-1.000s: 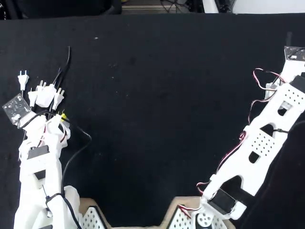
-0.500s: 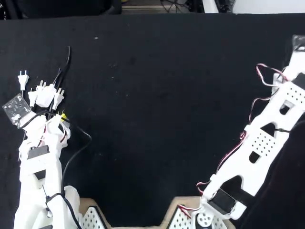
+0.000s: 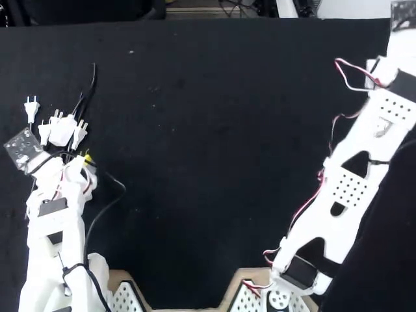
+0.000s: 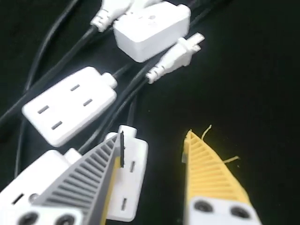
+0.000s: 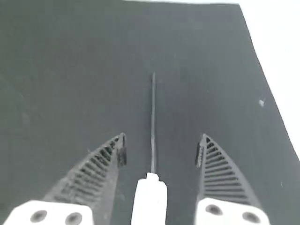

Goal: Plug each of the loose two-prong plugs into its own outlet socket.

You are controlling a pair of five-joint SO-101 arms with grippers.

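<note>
Left gripper [image 4: 154, 140], we see, hangs released over a white outlet socket [image 4: 129, 187]; a loose two-prong plug [image 4: 176, 55] lies beyond that socket. Right gripper [image 5: 161, 140], far from it, gapes around a white cord end [image 5: 149, 201].

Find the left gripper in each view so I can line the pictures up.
High view: left gripper near the left edge of the mat, just short of the socket cluster.
Left wrist view: left gripper in the foreground, open, one grey finger and one yellow.
Right wrist view: faces the mat's far right edge, with the right gripper and a thin cord.
Shared landmark: the socket cluster, seen in the high and left wrist views.
</note>
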